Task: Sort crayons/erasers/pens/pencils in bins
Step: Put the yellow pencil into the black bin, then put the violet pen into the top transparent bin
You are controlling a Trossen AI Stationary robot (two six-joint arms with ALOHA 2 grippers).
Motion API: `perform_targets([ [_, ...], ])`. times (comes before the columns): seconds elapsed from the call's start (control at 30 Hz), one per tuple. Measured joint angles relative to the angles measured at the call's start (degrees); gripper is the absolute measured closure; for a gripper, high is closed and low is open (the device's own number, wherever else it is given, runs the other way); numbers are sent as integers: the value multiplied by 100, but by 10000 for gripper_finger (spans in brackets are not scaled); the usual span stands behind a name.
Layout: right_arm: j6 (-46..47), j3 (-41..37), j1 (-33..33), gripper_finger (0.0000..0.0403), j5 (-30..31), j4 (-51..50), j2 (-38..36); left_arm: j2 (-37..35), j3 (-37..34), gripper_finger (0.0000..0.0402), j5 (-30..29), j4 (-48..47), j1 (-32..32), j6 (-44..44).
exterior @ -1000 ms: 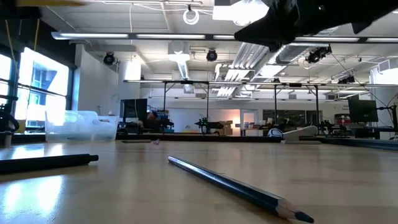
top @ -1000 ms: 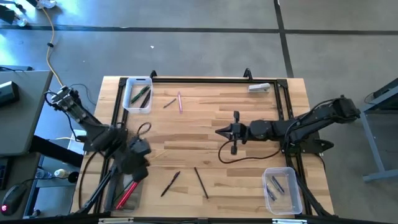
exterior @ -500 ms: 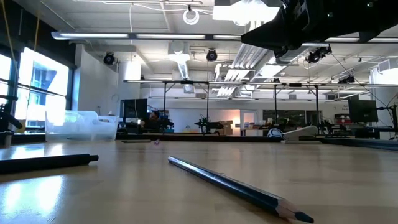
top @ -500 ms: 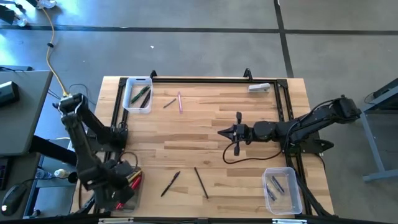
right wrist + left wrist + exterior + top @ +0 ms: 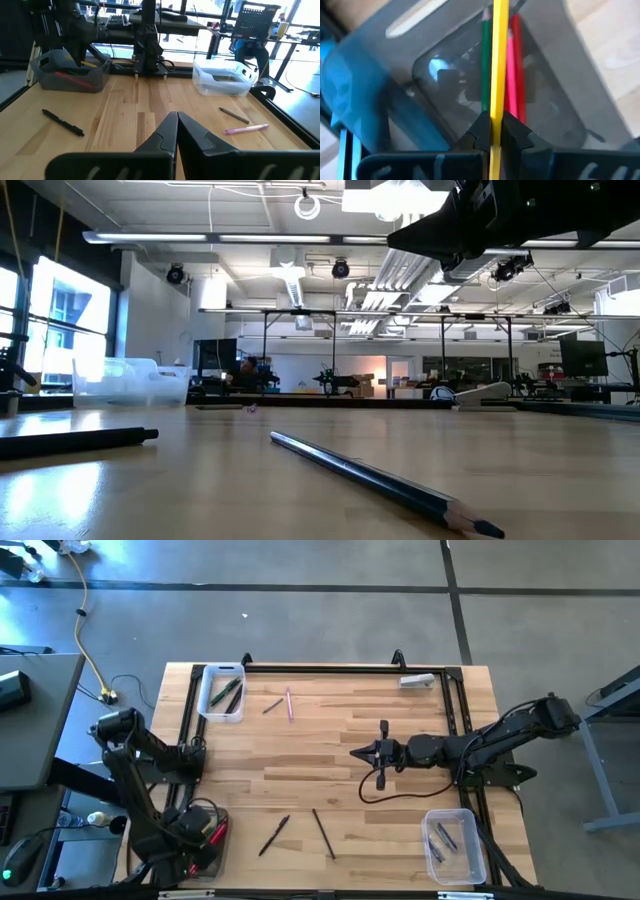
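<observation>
- Left gripper (image 5: 493, 134): clamped on a yellow pencil (image 5: 498, 60), held directly over the grey-tinted bin (image 5: 207, 840) at the near-left corner of the tabletop (image 5: 330, 755).
- Grey-tinted bin contents, left wrist view: a green pencil (image 5: 485, 65) and red sticks (image 5: 514, 70) lying side by side below the yellow pencil.
- Right gripper (image 5: 356, 752): fingers pressed together with nothing between them, above the middle of the tabletop, arm reaching in from the right.
- White-rimmed bin (image 5: 222, 692): far-left corner, green sticks inside.
- Clear bin (image 5: 454, 845): near-right corner, a few dark sticks inside.
- Loose on tabletop: pink stick (image 5: 289, 704) and grey stick (image 5: 272, 706) near the far-left bin; black pen (image 5: 275, 834) and dark pencil (image 5: 322, 833) at the near edge, centre.
</observation>
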Motion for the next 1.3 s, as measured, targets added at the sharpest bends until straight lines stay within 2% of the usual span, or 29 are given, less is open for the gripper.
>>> perform_targets([
  [0.23,-2,1,0,403,0,-1,0,190,0,397,224,86,-63,-304],
  [0.53,-15,1,0,403,0,-23,0,240,2,327,433,84,72,-204],
  [0.77,-18,3,0,403,0,-50,2,-291,46,298,159,73,256,-9],
  [0.9,-103,7,0,403,0,-239,2,-769,359,307,-305,92,399,762],
  [1.03,-102,7,0,403,0,-365,4,-1314,602,342,-1641,146,815,1856],
  [1.17,-110,7,0,403,0,-391,4,-1745,603,390,-2317,115,1893,2895],
  [1.3,-107,7,0,403,2,-572,4,-1899,590,396,-2638,124,3161,4502],
])
